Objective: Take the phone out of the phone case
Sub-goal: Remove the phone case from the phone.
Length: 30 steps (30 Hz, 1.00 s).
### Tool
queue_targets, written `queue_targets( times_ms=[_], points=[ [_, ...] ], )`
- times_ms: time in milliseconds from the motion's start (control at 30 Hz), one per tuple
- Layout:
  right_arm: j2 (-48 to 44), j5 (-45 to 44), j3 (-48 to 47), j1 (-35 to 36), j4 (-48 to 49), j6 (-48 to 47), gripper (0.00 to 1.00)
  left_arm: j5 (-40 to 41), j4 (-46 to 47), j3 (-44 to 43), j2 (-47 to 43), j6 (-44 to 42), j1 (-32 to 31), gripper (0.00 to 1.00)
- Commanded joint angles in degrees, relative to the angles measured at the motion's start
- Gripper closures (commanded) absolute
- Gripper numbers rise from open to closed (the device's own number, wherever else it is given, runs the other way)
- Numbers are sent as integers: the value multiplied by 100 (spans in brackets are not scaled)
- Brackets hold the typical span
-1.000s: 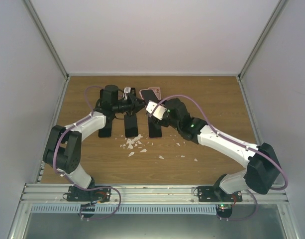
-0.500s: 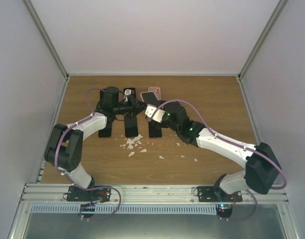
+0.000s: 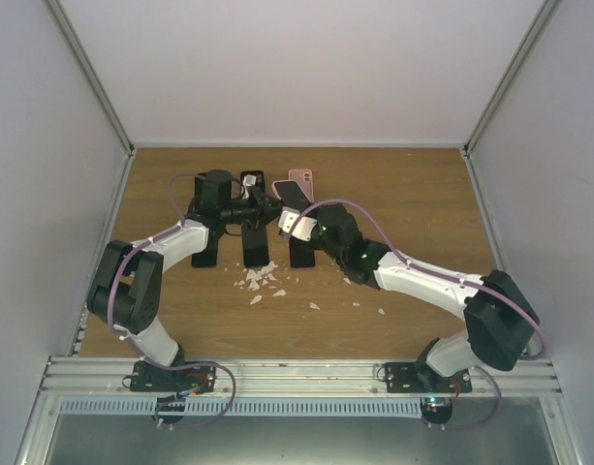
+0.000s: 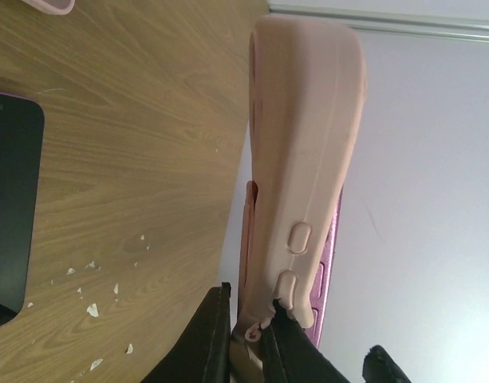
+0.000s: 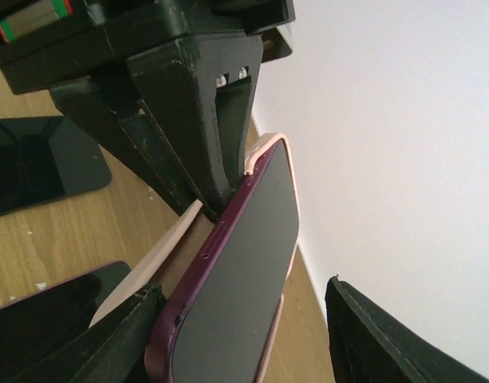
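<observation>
The left gripper [image 4: 246, 339] is clenched on the end of the case [image 4: 308, 136], a soft, matte pink shell with raised side buttons, held off the wood-grain table [image 4: 132, 159]. The phone [image 5: 240, 263], glossy dark glass in a rounded purple frame, sits partly in the case, its frame proud of the pink rim. The right gripper [image 5: 244, 311] is released, with a black wedge finger on either side of the phone. White chips [image 3: 263, 279] lie on the table.

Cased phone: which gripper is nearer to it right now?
Left. The left gripper is shut on the edge of the pink case; the right gripper straddles the phone with open jaws, not gripping it.
</observation>
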State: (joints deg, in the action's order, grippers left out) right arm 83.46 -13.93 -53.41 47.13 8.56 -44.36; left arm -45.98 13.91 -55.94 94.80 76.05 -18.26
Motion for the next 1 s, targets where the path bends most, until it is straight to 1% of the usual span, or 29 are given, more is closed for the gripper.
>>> queue_targets(
  times_ms=[0,133,300,400,600,800,867,967],
  points=[
    [212,-711,236,-12,749,-321,47,-738,841,-19,-147,170,-160,100],
    [309,-975,347,-32,1409,-677,52,-747,842,-4,-113,176,-165,100],
    [471,-1016,279,-110,1657,-796,55,-751,822,-4,-124,161,-169,100],
    [477,-1014,212,-138,1660,-773,66,-746,789,-2,-151,135,-167,100],
    [290,-875,73,-150,1422,-708,82,-702,748,18,-143,94,-164,100],
    [93,-668,-254,-231,794,-308,97,-660,608,-74,-111,-39,-159,100],
    [23,-624,-339,-245,620,-226,99,-621,542,-82,-112,-118,-152,100],
    [-60,-531,-491,-291,394,-102,99,-535,406,-83,-120,-226,-119,100]
  ],
)
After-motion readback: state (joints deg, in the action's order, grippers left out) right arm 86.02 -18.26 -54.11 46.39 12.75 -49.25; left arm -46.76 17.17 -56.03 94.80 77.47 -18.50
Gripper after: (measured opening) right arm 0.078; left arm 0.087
